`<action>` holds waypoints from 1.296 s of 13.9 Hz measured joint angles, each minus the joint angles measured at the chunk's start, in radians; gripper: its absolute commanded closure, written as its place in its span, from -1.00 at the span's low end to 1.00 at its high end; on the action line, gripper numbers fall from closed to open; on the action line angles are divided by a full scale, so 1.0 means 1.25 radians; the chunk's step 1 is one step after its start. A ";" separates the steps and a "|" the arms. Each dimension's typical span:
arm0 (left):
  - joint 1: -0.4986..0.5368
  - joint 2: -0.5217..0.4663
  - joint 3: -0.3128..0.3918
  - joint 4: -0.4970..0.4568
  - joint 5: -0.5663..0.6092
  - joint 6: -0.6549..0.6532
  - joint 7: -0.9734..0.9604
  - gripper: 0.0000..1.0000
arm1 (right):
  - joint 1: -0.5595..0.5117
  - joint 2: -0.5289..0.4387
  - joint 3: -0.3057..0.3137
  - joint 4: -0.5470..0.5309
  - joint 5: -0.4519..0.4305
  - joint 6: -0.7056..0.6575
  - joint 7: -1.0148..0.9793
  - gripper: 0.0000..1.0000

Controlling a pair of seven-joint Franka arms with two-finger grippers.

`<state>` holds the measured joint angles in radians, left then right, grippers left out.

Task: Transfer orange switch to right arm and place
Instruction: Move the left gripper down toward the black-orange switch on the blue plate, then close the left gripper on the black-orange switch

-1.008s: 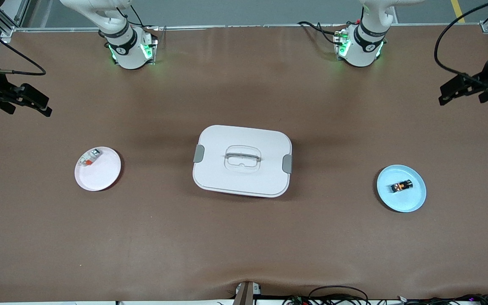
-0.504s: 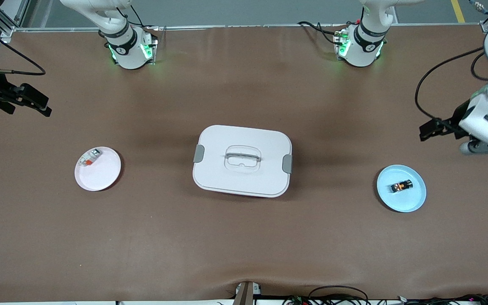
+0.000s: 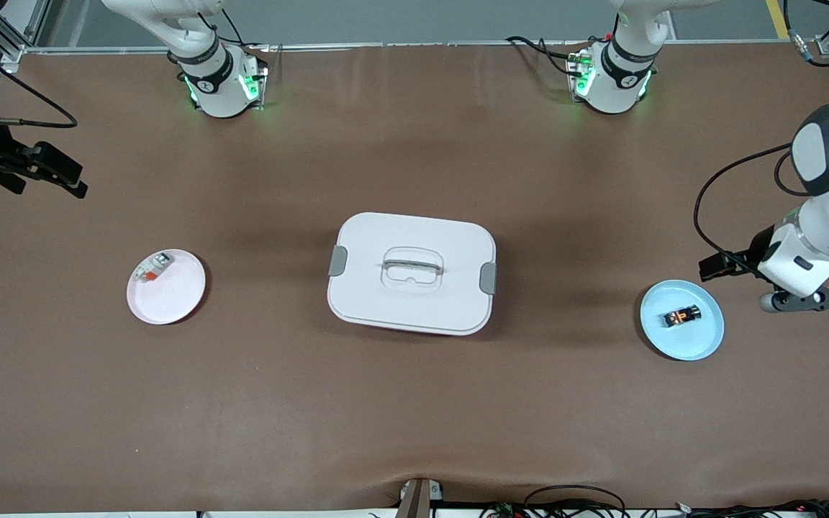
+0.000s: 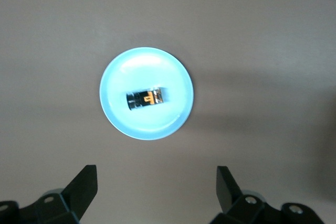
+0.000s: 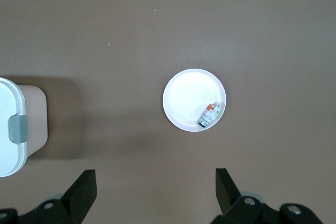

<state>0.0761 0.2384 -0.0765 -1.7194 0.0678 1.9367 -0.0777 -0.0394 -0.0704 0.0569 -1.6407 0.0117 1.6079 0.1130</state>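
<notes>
Left end effector (image 4: 155, 190) hangs with jaws spread wide and empty over the tabletop (image 3: 414, 403) near the left arm's end, just beside the blue plate (image 3: 702, 342) — the orange switch (image 3: 682, 316) lies in that plate's middle. Right end effector (image 5: 155, 190) waits wide open, holding nothing, above the right arm's end of the tabletop. Bare brown surface surrounds the white lidded box (image 3: 411, 273) and the white plate (image 3: 170, 298) carrying a small white-grey part (image 3: 150, 268).
</notes>
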 measured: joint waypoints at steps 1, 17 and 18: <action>0.000 0.012 0.000 0.008 0.016 0.003 0.000 -1.00 | 0.000 0.000 0.000 0.000 0.000 0.000 0.000 -1.00; 0.002 0.106 -0.001 0.011 0.027 0.106 0.000 -1.00 | 0.000 0.001 0.001 0.000 0.000 -0.001 0.000 -1.00; 0.002 0.106 -0.002 0.011 0.027 0.106 0.000 -1.00 | 0.000 0.001 0.001 0.000 0.000 -0.001 0.000 -1.00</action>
<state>0.0786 0.3707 -0.0789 -1.7052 0.1014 2.0688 -0.0773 -0.0392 -0.0687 0.0577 -1.6407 0.0117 1.6066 0.1130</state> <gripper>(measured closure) 0.000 0.000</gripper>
